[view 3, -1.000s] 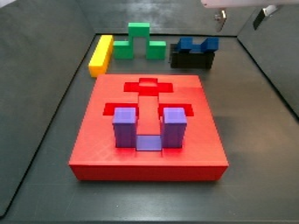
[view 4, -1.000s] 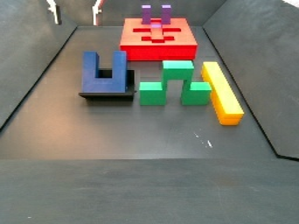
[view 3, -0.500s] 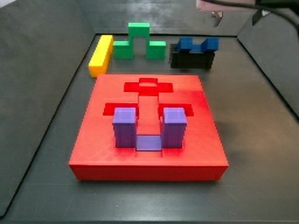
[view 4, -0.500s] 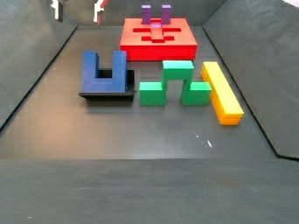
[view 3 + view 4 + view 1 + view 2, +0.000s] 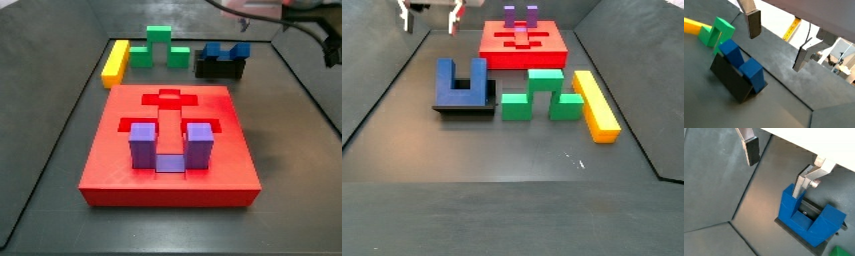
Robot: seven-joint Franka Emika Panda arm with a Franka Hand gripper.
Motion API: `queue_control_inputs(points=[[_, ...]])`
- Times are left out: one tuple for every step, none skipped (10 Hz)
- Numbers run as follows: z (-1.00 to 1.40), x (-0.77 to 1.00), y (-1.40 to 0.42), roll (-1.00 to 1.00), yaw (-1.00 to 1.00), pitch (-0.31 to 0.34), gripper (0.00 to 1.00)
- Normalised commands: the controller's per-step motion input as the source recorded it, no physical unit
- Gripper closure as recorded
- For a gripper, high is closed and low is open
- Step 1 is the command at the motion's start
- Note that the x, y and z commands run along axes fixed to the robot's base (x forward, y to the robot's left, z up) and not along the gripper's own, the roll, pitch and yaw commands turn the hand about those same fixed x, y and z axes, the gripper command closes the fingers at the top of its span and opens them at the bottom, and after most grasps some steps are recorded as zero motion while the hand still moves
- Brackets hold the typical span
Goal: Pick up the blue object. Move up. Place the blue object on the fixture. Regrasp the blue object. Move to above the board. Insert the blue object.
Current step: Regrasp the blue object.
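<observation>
The blue object (image 5: 225, 50) is a U-shaped block resting on the black fixture (image 5: 221, 69), and both also show in a side view (image 5: 460, 82) with the fixture (image 5: 466, 109) under it. My gripper (image 5: 429, 17) is open and empty, hanging above and off to the side of the blue object, near the wall. In both wrist views the gripper (image 5: 777, 42) (image 5: 777, 168) has nothing between its fingers. The blue object (image 5: 743, 63) (image 5: 804, 216) lies below and beside them. The red board (image 5: 120, 172) (image 5: 496, 56) holds a purple U-shaped piece (image 5: 171, 146).
A green stepped block (image 5: 162, 46) (image 5: 543, 94) and a long yellow bar (image 5: 115, 62) (image 5: 596, 103) lie beside the fixture. Dark walls ring the floor, and the gripper is close to one of them.
The gripper has turned a little, so more of it shows in the side views. The blue object and the other pieces have not moved.
</observation>
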Motion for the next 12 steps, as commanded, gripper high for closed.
queue_control_inputs(points=[[-0.38,0.26,0.06,0.0,-0.01,0.166,0.0],[-0.32,0.12,0.06,0.0,-0.04,0.134,0.0],[-0.29,0.08,0.03,0.01,-0.05,0.103,0.0],[-0.31,0.05,0.03,0.04,-0.03,0.089,0.0],[-0.33,0.02,0.04,0.07,-0.02,0.057,0.0],[-0.35,0.01,0.1,0.1,-0.01,0.054,0.0],[-0.29,0.0,0.28,0.09,-0.06,0.091,0.0],[-0.18,-0.09,0.34,0.08,-0.14,0.143,0.0],[-0.22,-0.11,0.29,0.01,-0.13,0.103,0.0],[-0.28,0.0,0.17,0.0,-0.05,0.04,0.0],[-0.29,0.0,0.11,0.0,-0.02,0.02,0.0],[-0.22,0.0,0.04,0.0,-0.02,0.031,0.0]])
